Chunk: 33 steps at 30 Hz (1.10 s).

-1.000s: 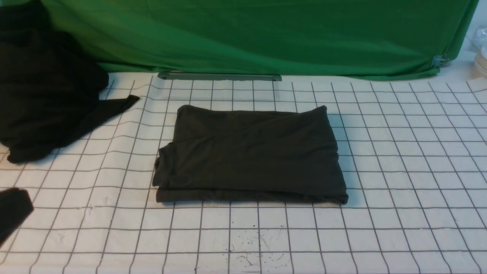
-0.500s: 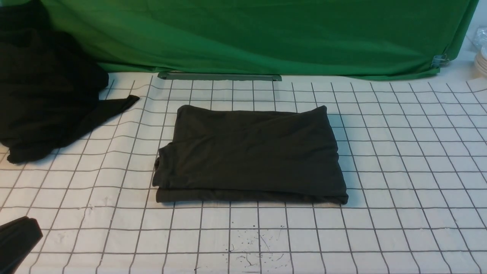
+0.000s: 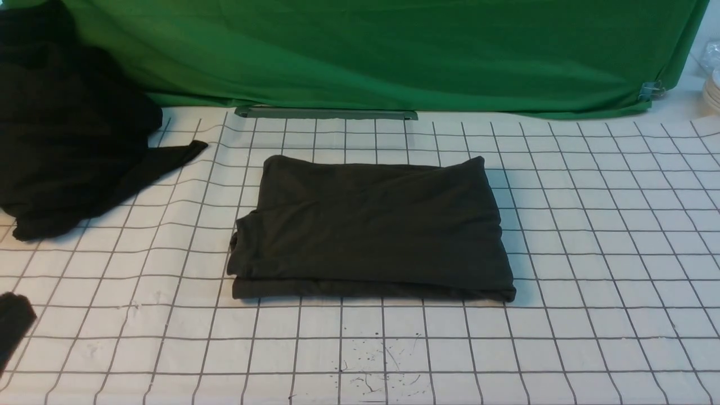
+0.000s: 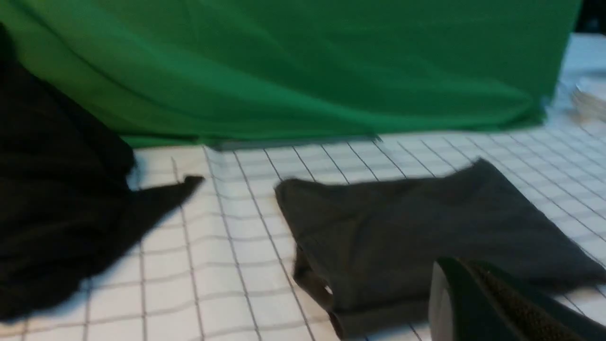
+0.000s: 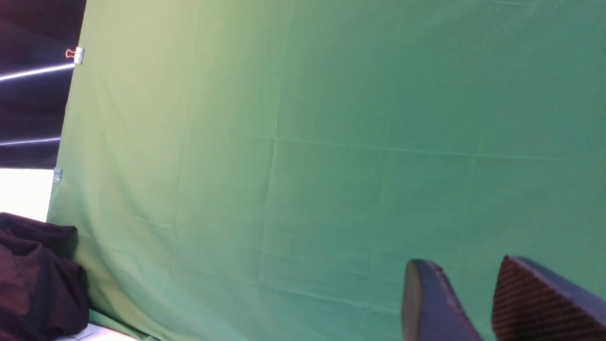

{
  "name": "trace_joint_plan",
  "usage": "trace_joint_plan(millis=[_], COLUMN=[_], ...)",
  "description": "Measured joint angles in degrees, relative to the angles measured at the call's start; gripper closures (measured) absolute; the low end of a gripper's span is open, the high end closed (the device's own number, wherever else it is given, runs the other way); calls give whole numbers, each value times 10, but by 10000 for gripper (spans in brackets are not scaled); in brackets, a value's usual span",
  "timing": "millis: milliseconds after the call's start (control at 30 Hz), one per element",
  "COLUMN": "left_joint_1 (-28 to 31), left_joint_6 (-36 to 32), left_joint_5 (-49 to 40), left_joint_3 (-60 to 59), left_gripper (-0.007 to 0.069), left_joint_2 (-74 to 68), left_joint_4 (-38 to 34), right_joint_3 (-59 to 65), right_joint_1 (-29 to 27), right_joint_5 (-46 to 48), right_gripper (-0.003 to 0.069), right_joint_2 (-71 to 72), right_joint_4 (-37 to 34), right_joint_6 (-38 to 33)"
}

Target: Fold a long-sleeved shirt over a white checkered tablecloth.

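The long-sleeved shirt (image 3: 371, 225) lies folded into a flat dark charcoal rectangle in the middle of the white checkered tablecloth (image 3: 590, 253); its print is hidden inside the fold. The left wrist view shows the shirt (image 4: 426, 237) just beyond my left gripper (image 4: 461, 265), whose fingers are shut together on nothing. In the front view only a dark tip of the left gripper (image 3: 14, 323) shows at the lower left edge, well clear of the shirt. My right gripper (image 5: 466, 265) is raised and faces the green backdrop, open and empty. It is out of the front view.
A blacker shapeless heap of cloth (image 3: 62, 140) covers the far left of the table, one corner pointing toward the shirt. The green backdrop (image 3: 394, 50) hangs behind, with a grey bar (image 3: 326, 113) at its foot. Stacked white plates (image 3: 711, 90) sit at the far right edge.
My left gripper has shifted at the lower left edge, dipping lower, then drawing back left so less of it shows. The folded shirt has not moved.
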State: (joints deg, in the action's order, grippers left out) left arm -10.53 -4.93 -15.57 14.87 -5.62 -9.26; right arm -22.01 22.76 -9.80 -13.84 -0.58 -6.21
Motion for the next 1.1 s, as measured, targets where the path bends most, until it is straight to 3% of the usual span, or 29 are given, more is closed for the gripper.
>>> trace_joint_plan(millis=[100,233,300,1100], left_joint_1=[72,109,127,131], left_joint_6=[0,0,-2,-12], left_joint_5=[72,68,26,26], left_joint_3=[-96,-147,-151,-153], left_gripper=[622,622,622,622], left_joint_2=[39,54,55,55], left_joint_4=[0,10,17,47], right_joint_3=[0,0,0,0], right_joint_1=[0,0,0,0], right_joint_5=[1,1,1,1], right_gripper=[437,426,422,419], right_joint_2=[0,0,0,0], right_joint_4=[0,0,0,0], right_joint_6=[0,0,0,0])
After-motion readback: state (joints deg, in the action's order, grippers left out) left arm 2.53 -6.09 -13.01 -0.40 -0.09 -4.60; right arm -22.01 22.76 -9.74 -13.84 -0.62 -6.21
